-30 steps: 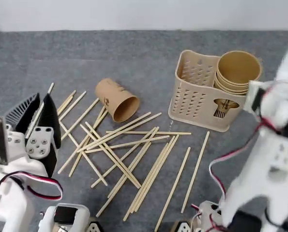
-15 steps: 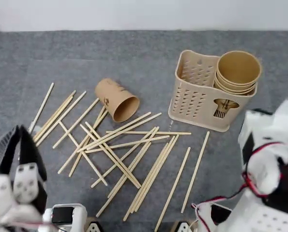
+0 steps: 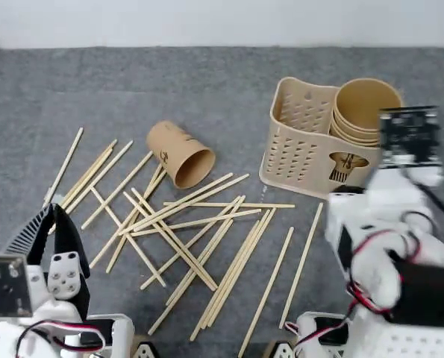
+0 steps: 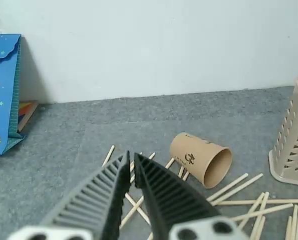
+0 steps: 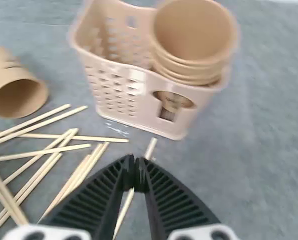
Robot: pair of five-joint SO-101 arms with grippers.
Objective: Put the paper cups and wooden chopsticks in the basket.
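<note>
Several wooden chopsticks point(image 3: 184, 224) lie scattered on the grey mat. Among them, one brown paper cup point(image 3: 180, 153) rests on its side, mouth toward me. The beige perforated basket point(image 3: 304, 153) stands at the back right with a stack of paper cups point(image 3: 367, 108) in its right compartment. My left gripper point(image 3: 54, 216) hovers near the front left edge, shut and holding nothing point(image 4: 130, 161), pointing toward the lying cup point(image 4: 201, 160). My right gripper point(image 5: 133, 167) is shut and holds nothing, above a chopstick just in front of the basket point(image 5: 118, 90) and its stacked cups point(image 5: 194, 35).
A blue paper bag point(image 4: 1, 95) stands against the white wall at the far left. The right arm's white body and circuit board point(image 3: 408, 134) overlap the basket's right side in the high view. Bare mat lies behind the cup and basket.
The left gripper drew back from the leftmost chopsticks to the front edge. The right arm swung in from the right edge toward the basket.
</note>
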